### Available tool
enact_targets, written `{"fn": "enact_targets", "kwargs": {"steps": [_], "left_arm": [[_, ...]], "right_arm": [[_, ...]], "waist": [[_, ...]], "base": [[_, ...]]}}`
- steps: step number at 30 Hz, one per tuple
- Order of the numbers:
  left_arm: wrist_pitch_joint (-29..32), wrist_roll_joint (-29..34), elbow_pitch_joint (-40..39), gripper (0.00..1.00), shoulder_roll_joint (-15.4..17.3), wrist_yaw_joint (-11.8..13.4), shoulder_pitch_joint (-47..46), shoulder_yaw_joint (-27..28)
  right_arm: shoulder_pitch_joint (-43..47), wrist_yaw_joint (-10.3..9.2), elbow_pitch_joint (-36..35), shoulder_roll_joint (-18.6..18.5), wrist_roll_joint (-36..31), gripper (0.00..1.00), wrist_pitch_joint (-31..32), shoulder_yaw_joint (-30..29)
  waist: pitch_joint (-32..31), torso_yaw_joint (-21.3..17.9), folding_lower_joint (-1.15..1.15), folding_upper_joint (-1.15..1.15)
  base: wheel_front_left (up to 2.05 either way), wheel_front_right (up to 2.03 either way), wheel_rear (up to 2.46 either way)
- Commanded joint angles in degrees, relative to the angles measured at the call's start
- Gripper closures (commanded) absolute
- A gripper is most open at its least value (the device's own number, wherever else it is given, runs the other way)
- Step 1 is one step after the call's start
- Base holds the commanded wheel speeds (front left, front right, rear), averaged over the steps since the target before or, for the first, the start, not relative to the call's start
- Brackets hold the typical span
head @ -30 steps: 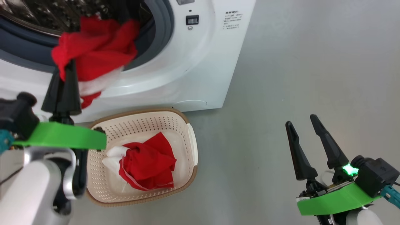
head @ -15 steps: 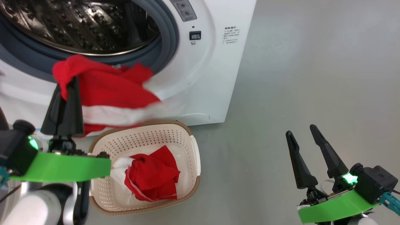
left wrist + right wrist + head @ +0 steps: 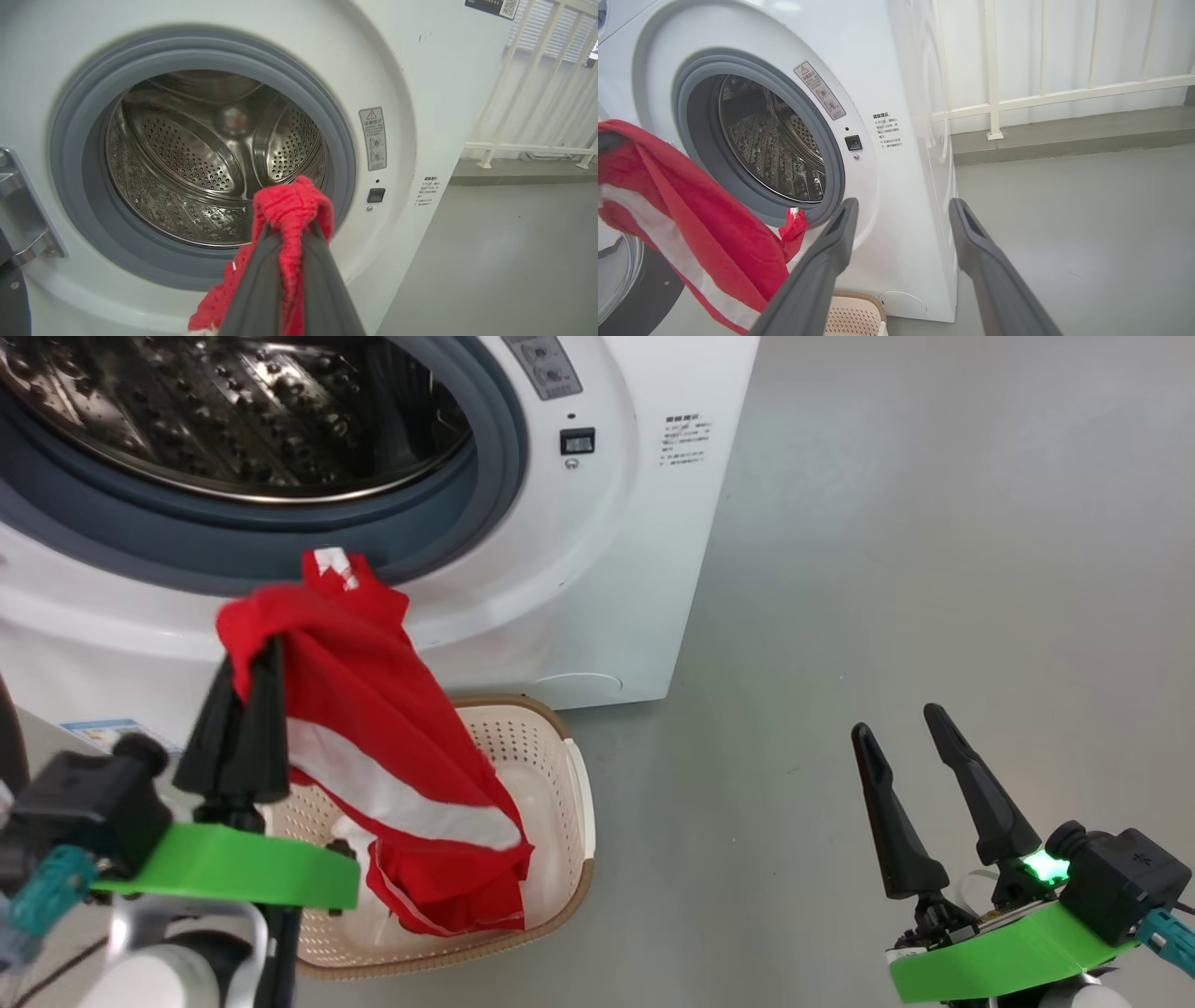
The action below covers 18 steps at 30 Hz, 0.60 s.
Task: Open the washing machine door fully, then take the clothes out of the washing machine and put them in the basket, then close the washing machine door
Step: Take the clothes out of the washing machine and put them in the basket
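One red garment hangs over the basket, clamped in the left gripper; the right gripper stands spread apart, empty.

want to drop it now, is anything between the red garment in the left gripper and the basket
Nothing visible does: the red garment hangs from the left gripper over the basket, where another red piece lies.

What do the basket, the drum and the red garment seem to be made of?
Basket: probably matte cream plastic, moulded with rows of holes. Drum: shiny perforated metal, likely steel, with reflections. Red garment: soft cloth, perhaps knitted; it drapes and bunches.
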Motion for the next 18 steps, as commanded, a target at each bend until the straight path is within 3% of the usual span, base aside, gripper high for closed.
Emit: {"fn": "enact_targets", "kwargs": {"steps": [1,18], "left_arm": [[-0.2,-0.3,-0.7,1.0,1.2,0.1,-0.3,2.1],[-5.1,-6.2,21.6,1.0,-4.9,-6.3,-0.2,-0.4]], "right_arm": [[0.2,0.36,-1.6,-0.4,0.0,0.0,0.0,1.5],[-1.0,0.36,-0.9,-0.4,1.1,0.0,0.1,2.1]], "waist": [[0.3,-0.2,0.0,0.0],[2.0,-1.3,0.0,0.0]], "base": [[0.0,0.0,0.0],[0.0,0.0,0.0]]}}
